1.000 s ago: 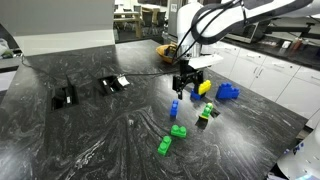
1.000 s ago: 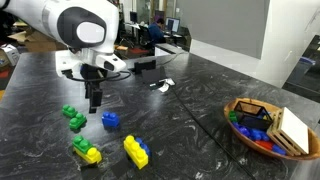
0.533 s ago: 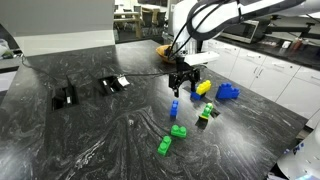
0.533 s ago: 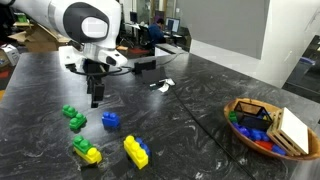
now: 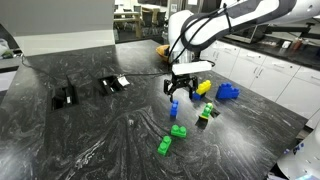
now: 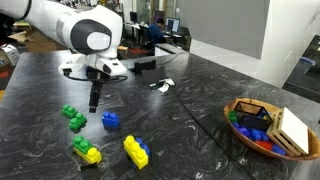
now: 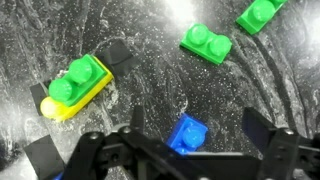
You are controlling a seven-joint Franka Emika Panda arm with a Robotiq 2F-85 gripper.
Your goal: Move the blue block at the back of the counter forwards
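The small blue block (image 5: 174,108) stands on the dark veined counter (image 5: 100,140). It also shows in an exterior view (image 6: 110,121) and in the wrist view (image 7: 187,133). My gripper (image 5: 178,92) hangs just above and slightly behind it, also seen in an exterior view (image 6: 95,100). In the wrist view the gripper (image 7: 200,130) is open, with a finger on each side of the block and gaps between them. It holds nothing.
Two green bricks (image 5: 178,131) (image 5: 164,146) lie nearer the front. A green-on-yellow piece (image 5: 207,112), a yellow block (image 5: 204,87) and a chunky blue block (image 5: 228,92) lie beside the gripper. A bowl of toys (image 6: 265,125) and black items (image 5: 64,96) stand further off.
My gripper has turned about its axis and dropped slightly towards the blue block. The blue block has not moved.
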